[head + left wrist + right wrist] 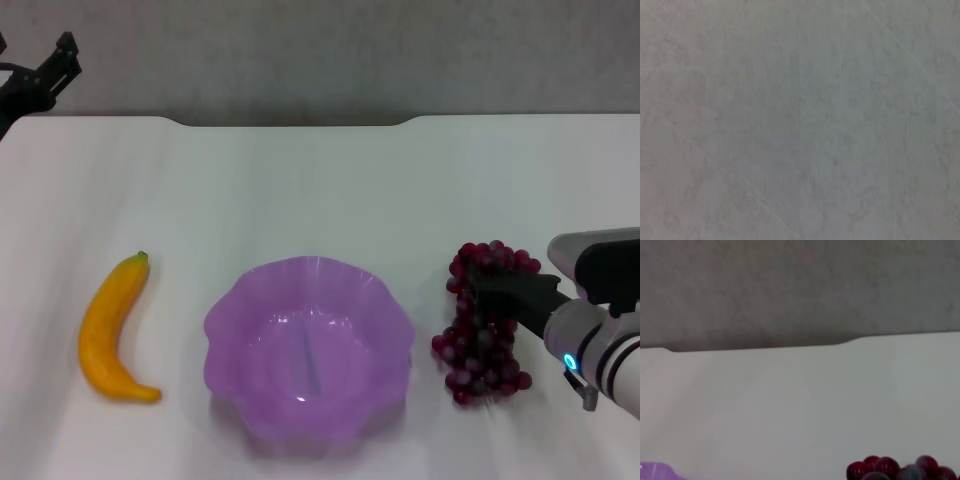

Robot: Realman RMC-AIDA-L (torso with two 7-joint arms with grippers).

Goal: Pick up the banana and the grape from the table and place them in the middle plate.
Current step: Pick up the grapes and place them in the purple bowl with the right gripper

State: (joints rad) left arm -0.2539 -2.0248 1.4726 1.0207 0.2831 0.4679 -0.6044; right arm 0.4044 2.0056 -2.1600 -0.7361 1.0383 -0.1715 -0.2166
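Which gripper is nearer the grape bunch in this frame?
The right. The right gripper is over the grape on the table; the left gripper is parked off the far left corner.

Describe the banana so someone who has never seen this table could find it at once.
Start from the wide white table and find the big translucent purple scalloped plate near its front edge. On the plate's left, apart from it, lies the curved yellow-orange plastic-looking banana. It is the only yellow, smooth, single-piece thing; the dark red grape bunch lies on the opposite side.

My white table (300, 180) carries the banana (112, 330), the purple plate (225, 330) and the grapes (480, 340).
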